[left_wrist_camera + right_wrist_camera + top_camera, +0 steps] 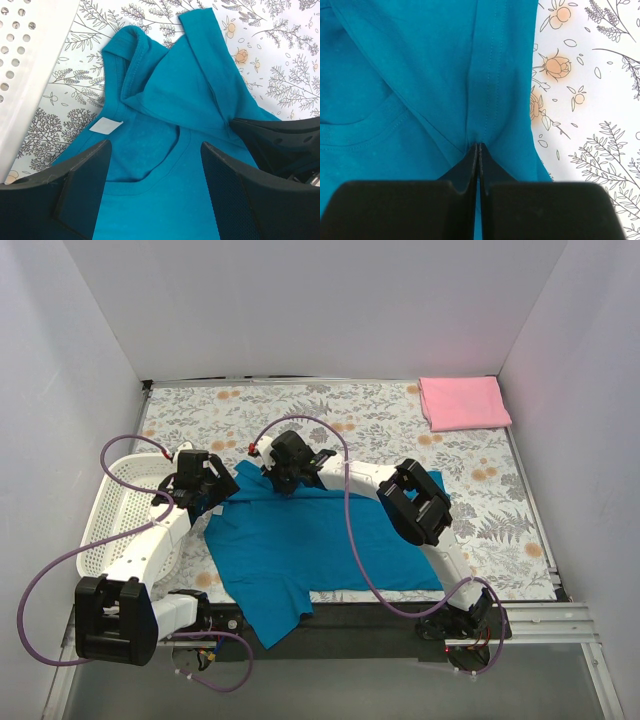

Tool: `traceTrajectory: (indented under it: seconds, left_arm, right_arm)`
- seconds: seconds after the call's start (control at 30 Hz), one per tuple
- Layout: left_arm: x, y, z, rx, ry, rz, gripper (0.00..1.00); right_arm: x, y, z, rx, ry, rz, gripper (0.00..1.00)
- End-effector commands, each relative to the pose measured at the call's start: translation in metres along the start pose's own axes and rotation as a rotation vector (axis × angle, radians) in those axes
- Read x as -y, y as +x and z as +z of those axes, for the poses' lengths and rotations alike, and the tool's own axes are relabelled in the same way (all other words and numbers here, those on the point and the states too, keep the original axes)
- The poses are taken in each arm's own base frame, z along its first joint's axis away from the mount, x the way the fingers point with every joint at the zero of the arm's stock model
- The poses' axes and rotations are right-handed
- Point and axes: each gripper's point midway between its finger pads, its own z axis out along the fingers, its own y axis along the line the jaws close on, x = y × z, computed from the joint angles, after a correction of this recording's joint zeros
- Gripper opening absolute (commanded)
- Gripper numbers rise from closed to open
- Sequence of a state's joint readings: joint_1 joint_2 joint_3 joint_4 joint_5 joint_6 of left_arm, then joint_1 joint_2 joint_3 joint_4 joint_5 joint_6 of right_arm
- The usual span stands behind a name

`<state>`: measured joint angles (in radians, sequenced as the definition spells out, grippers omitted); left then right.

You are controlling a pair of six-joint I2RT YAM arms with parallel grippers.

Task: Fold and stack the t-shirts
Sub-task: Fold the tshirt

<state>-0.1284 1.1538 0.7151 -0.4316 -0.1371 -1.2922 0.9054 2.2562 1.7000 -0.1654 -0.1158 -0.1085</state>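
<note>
White walls enclose a table covered with a floral-print cloth. A white plastic basket sits at the left edge of the table, beside the left arm.

Teal shirt: lies spread across the near centre of the table. Its near left corner hangs over the near table edge. The collar faces the far left, with a small white label on the fabric next to it. One strip of the fabric is folded over and lies across the collar area.

Pink shirt: lies folded flat at the far right corner of the table, well apart from the teal shirt and both arms.

Left gripper: positioned over the far left corner of the teal shirt, just beside the basket. In the left wrist view its fingers are spread apart, with the collar between them and nothing held. Contact with the cloth cannot be confirmed.

Right gripper: positioned at the far edge of the teal shirt, near the left gripper. In the right wrist view the fingers are pressed together, clamping a ridge of teal fabric that rises straight from the tips. The bare floral cloth shows to the right of this ridge.
</note>
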Motion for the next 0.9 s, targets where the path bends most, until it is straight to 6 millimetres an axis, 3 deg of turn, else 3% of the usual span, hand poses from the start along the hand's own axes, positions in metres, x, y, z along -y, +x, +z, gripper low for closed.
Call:
traceTrajectory:
  seconds: [0.0,0.17,0.3,0.43,0.63,0.7,0.87]
  left_arm:
    - [0.005,-0.004,-0.001,0.019,0.026,0.011,0.71]
    - [0.005,-0.004,-0.001,0.019,0.026,0.01,0.71]
    - [0.006,-0.005,-0.002,0.023,0.029,0.008,0.71]
    - [0.005,-0.006,-0.002,0.03,0.023,0.006,0.71]
    - [0.002,-0.012,-0.006,0.062,0.013,-0.003,0.7]
    - [0.003,-0.011,-0.005,0.059,0.014,-0.005,0.7]
    - [0.005,-0.006,-0.002,0.027,0.023,0.003,0.68]
  right_arm:
    - [-0.005,-0.034,-0.018,0.075,-0.016,-0.016,0.01]
    - [-0.013,-0.055,-0.045,0.126,-0.035,-0.018,0.01]
    - [-0.023,-0.056,-0.059,0.136,-0.074,-0.006,0.01]
    - [-0.037,-0.049,-0.07,0.129,-0.124,0.013,0.01]
    - [-0.066,-0.02,-0.08,0.077,-0.204,0.009,0.01]
    - [-0.067,-0.012,-0.079,0.062,-0.2,0.011,0.01]
    - [-0.047,0.0,-0.065,0.03,-0.089,0.028,0.01]
